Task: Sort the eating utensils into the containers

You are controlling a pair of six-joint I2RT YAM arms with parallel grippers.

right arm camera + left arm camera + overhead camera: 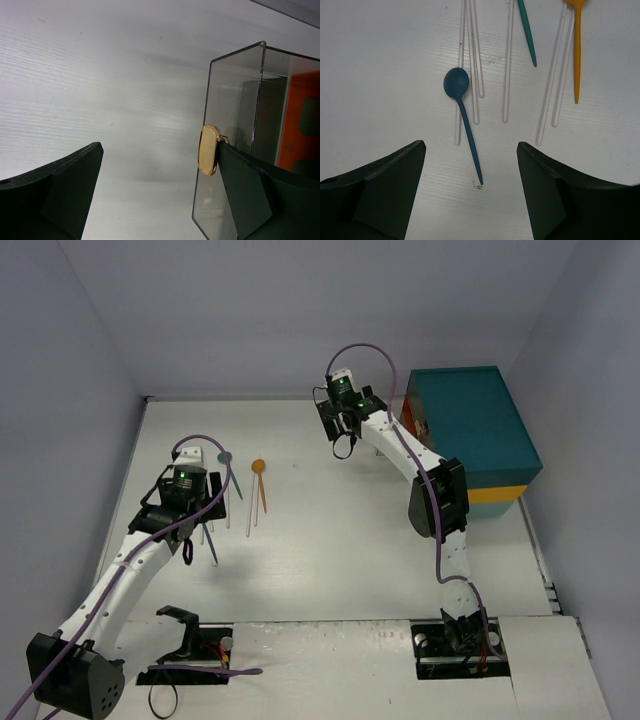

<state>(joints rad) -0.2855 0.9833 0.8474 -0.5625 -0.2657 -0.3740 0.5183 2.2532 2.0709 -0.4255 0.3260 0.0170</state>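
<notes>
left gripper over the spoons, right gripper at a clear box

the left gripper (470,146) is poised above the table (380,75) with its jaws apart, and nothing is clamped between them. a blue spoon (464,122) is seen lying flat under the gap, bowl pointing away from the fingers, laid across one of several clear utensils (506,75) set side by side. a teal handle (528,37) and an orange utensil (577,55) are found further right, apart from each other. the right gripper (157,150) is spread wide, with nothing gripped. a clear container (235,100) is stood just beside the finger on the right of the wrist view. its gold knob (208,150) is seen against that fingertip, but whether contact is made cannot be told. a teal chest (470,425) is placed at the table's right edge.
</notes>
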